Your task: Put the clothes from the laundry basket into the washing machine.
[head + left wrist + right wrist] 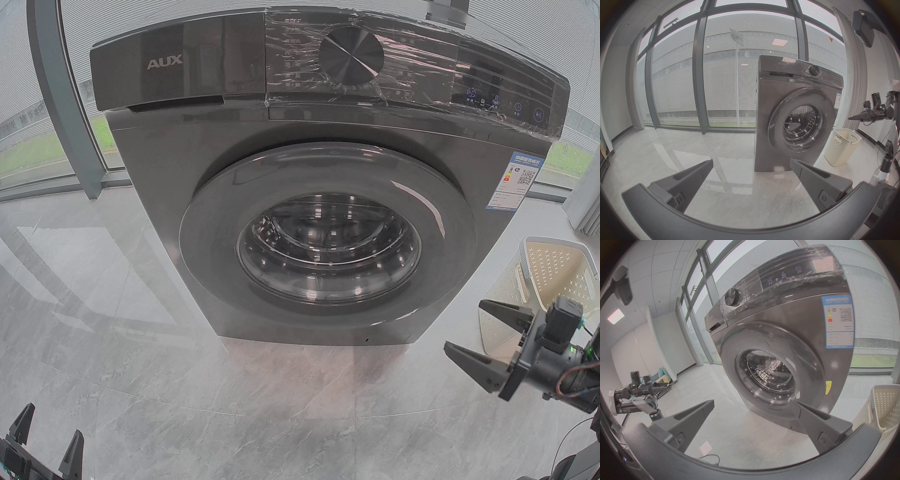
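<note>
Tiled floor (187, 387), washing machine (162, 156) seemingly shut, laundry basket (553, 269) beside splayed right tool (464, 325), left tool (53, 420) splayed

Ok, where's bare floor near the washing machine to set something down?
Bare floor spreads before the washing machine, between the left gripper and right gripper, and left of it up to the window frame. Tighter on its right: the laundry basket stands close beside it, the right gripper in front.
</note>
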Available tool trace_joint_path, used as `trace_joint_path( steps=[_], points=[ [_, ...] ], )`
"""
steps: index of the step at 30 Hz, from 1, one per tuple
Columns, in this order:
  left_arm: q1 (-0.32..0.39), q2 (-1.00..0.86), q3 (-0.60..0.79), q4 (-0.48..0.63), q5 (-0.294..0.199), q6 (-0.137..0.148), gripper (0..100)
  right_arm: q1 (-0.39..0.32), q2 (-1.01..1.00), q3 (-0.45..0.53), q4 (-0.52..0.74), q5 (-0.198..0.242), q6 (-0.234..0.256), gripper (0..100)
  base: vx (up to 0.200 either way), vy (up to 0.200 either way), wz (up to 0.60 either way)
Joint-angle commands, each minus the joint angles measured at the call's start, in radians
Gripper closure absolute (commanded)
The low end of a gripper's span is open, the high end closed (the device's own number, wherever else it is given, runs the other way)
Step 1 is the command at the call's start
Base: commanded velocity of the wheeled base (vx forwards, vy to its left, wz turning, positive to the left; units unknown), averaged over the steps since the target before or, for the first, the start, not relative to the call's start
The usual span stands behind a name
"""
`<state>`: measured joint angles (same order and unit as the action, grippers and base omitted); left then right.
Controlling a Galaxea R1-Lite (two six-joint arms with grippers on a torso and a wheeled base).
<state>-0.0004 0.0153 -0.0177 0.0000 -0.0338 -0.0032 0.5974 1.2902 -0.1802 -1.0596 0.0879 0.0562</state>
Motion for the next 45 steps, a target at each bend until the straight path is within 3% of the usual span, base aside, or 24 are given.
trace_joint_path(
  steps=[1,7,14,15,20,26,30,32,33,34,38,41,45],
  points=[
    [0.000,-0.012,0.018,0.000,0.000,-0.001,0,-0.002,-0.196,0.131,0.009,0.012,-0.007,0,0.000,0.000,0.00],
    [0.000,-0.012,0.018,0.000,0.000,-0.001,0,-0.145,-0.296,0.180,0.033,-0.030,-0.065,0,0.000,0.000,0.00],
    [0.000,-0.012,0.018,0.002,0.000,-0.003,0,-0.252,-0.491,0.180,0.234,-0.027,-0.079,0,0.000,0.000,0.00],
    [0.000,-0.012,0.018,0.002,0.000,-0.004,0,-0.304,-0.603,0.180,0.342,-0.027,-0.079,0,0.000,0.000,0.00],
    [-0.001,-0.012,0.016,0.002,0.000,-0.003,0,-0.432,-0.904,0.177,0.618,-0.023,-0.081,0,0.000,0.000,0.00],
    [-0.001,-0.012,0.016,0.002,0.000,-0.006,0,-0.485,-1.175,0.154,0.869,-0.023,-0.081,0,0.000,0.000,0.00],
    [-0.001,-0.012,0.016,0.002,0.000,-0.004,0,-0.492,-1.204,0.180,0.871,-0.040,-0.075,0,0.000,0.000,0.00],
    [-0.001,-0.012,0.016,0.002,0.000,-0.006,0,-0.493,-1.204,0.180,0.885,-0.094,-0.070,0,0.000,0.000,0.00],
    [-0.001,-0.011,0.016,0.002,0.000,-0.006,0,-0.493,-1.203,0.180,0.886,-0.099,-0.070,0,0.000,0.000,0.00],
    [-0.001,-0.011,0.016,0.002,0.002,-0.006,0,-0.493,-1.204,0.180,0.934,-0.148,-0.065,0,0.000,0.000,0.00],
    [-0.001,-0.011,0.016,0.002,0.000,-0.008,0,-0.504,-1.206,0.180,0.980,-0.214,-0.064,0,0.000,0.000,0.00],
    [-0.001,-0.011,0.016,0.002,0.000,-0.006,0,-0.631,-1.264,0.180,0.983,-0.189,-0.078,0,0.000,0.000,0.00],
    [-0.001,-0.011,0.016,0.002,0.000,-0.008,0,-0.599,-1.290,0.180,0.984,-0.169,-0.068,0,0.000,0.000,0.00]
  ],
)
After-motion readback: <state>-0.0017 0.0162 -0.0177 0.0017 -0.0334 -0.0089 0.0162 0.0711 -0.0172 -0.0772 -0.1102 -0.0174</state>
